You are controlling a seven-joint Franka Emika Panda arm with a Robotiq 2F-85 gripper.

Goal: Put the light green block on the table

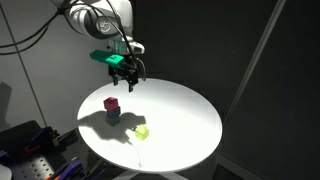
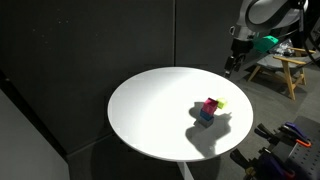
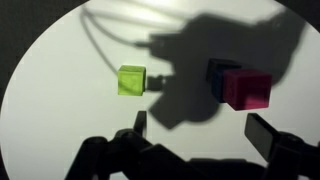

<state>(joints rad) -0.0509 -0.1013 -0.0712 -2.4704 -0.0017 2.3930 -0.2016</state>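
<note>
The light green block [image 1: 142, 131] lies on the round white table [image 1: 190, 110], apart from the other blocks. It also shows in an exterior view [image 2: 221, 103] and in the wrist view [image 3: 132, 79]. A magenta cube [image 1: 111, 103] sits on top of a dark blue cube [image 1: 113, 116]; the wrist view shows both, magenta [image 3: 247, 89] over blue [image 3: 219, 71]. My gripper [image 1: 125, 80] hangs open and empty well above the table, above and behind the blocks. Its fingers [image 3: 200, 132] frame bare table in the wrist view.
The table [image 2: 150, 110] stands before a dark curtain. A wooden armchair [image 2: 285, 70] stands behind the arm. Equipment and cables [image 1: 40, 155] lie below the table's edge. The arm casts a large shadow [image 3: 200, 60] on the tabletop.
</note>
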